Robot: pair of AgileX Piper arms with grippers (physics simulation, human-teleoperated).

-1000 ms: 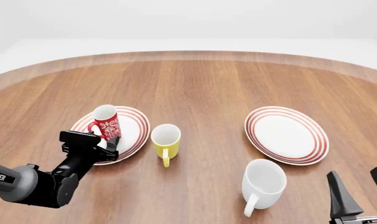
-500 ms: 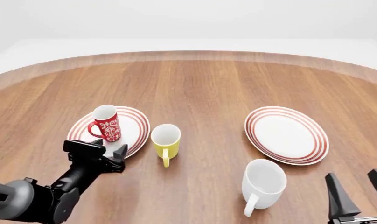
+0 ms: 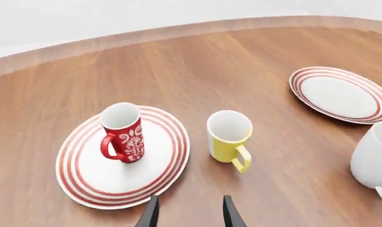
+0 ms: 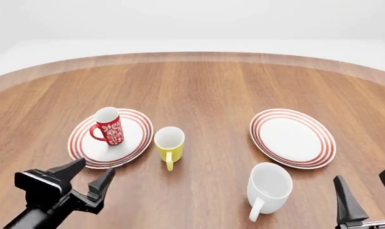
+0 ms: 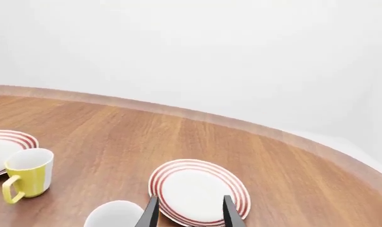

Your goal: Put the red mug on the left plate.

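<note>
Red mug (image 4: 108, 126) with white swirling florals and a white inside; white plate (image 4: 110, 138) ringed with thin red circles; plain yellow mug (image 4: 169, 144); plain white mug (image 4: 268, 188); brown wood-grain table (image 4: 205, 86).

Bright, even, diffuse light from above. Soft faint shadows under mugs on wooden surface (image 4: 211, 86). No glare. Renders sharp throughout, no blur, no edge distortion. Background plain white.

round wooden table (image 4: 218, 86), plain white backdrop
</note>
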